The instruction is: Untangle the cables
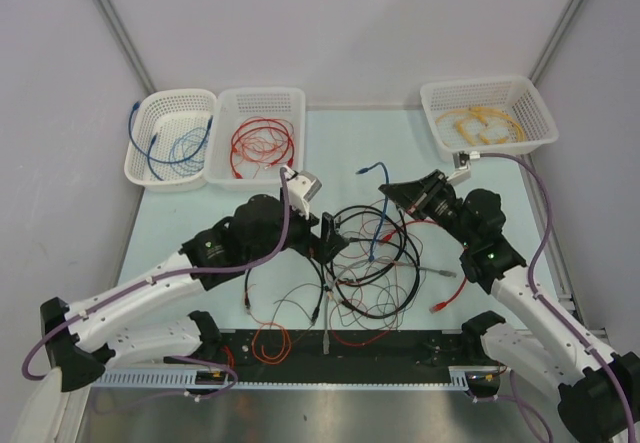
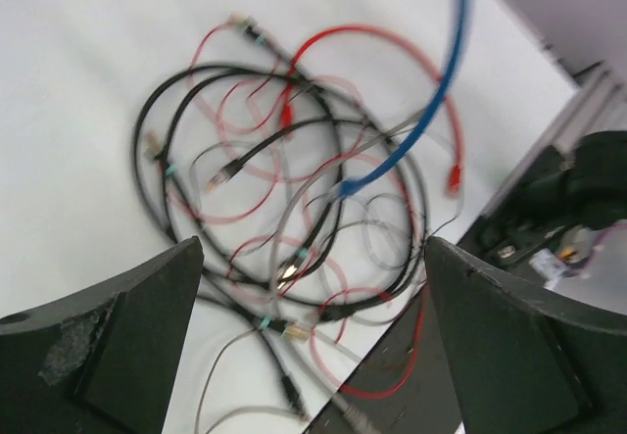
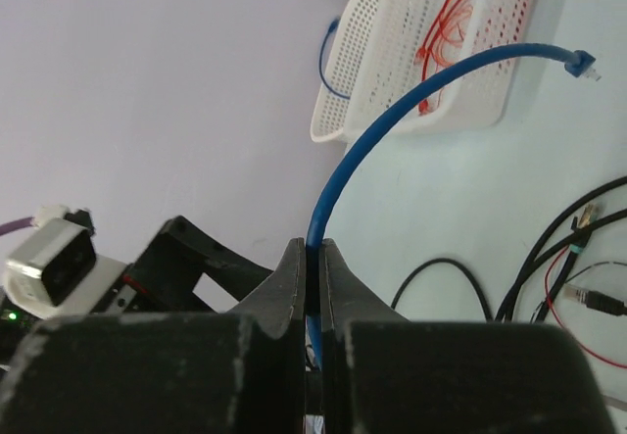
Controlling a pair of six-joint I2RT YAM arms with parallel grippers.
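The right tool (image 3: 313,250) is clamped on the blue cable (image 3: 392,111) — its plug end (image 3: 582,63) arching free. The left tool (image 2: 313,248) gapes wide above the tangled cables (image 2: 274,189).

Black, red and brown cables (image 1: 372,263) lie looped together; blue cable (image 3: 509,51) arches upward, plug free.

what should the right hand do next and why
Probably lift the right hand slowly up and away from the pile. It is shut on the blue cable, whose lower end hangs free above that pile, and the left hand is open, holding nothing.
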